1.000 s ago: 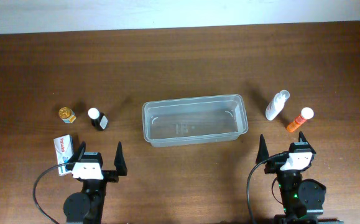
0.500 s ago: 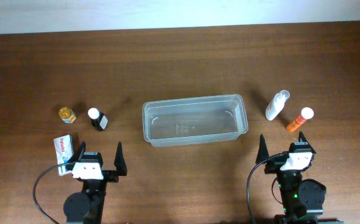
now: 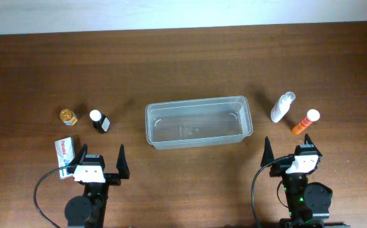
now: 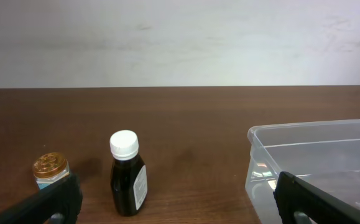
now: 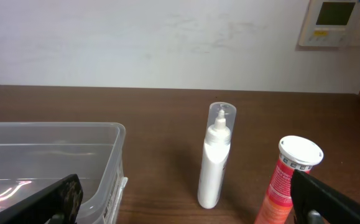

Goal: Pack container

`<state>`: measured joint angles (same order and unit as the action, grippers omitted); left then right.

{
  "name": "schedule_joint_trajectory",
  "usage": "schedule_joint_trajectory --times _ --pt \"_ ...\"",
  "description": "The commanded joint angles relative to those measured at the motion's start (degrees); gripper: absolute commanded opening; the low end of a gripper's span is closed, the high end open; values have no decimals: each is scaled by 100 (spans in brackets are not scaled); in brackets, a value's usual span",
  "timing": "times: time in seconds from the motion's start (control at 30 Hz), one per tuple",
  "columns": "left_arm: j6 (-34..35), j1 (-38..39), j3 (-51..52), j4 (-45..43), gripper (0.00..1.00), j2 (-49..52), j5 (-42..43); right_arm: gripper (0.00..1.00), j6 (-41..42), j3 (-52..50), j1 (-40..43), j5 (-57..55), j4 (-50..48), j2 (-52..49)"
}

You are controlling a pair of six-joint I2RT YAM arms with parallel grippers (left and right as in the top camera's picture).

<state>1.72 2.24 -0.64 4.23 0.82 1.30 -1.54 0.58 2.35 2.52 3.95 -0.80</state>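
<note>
I judge this to be the very start of packing: the container [image 3: 198, 122] sits in the middle of the table [image 3: 183, 57], its long side running left to right, and I can see nothing inside it through the clear walls. Both arms sit low at the near edge. The left jaws are spread wide with nothing between them, and the right jaws are just as wide and empty; in each wrist view the two fingers stand at the outer edges of the picture. On my left side stand a dark bottle with a white cap [image 4: 127, 174] and, just beside it, a small gold-lidded jar [image 4: 49, 169]. A flat white and blue box [image 3: 64, 155] lies nearer the arm, close to its outer finger. On the right a white spray bottle [image 5: 216, 155] stands upright near the container's end wall, with an orange tube [image 5: 288, 180] just beside it. The next move, as I read it, is to pick one item and reach for it. For the right arm the white spray bottle looks the natural first choice, since it is the closer of the two to the tub. The tube stands so near it that I would bring the jaws in squarely around the bottle's body, so the outer finger does not topple the tube. The bottle is tall and slim, so I expect it to tip easily.
</note>
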Motion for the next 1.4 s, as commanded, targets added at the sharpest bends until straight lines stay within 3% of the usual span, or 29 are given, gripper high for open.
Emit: schedule_joint_trajectory --times 0.0,0.9,1.13,1.37 --pt "-44 -15 11 35 99 -52 87 98 4 -26 -4 92 28 55" --pt "-44 -15 -297 15 99 184 210 98 243 149 -4 -264 42 31" --pt "-48 -15 -1314 125 99 1506 173 98 247 1021 -4 -518 595 -457" --pt "-72 -15 -2988 758 99 3751 195 98 398 2815 -4 -601 2000 -2107"
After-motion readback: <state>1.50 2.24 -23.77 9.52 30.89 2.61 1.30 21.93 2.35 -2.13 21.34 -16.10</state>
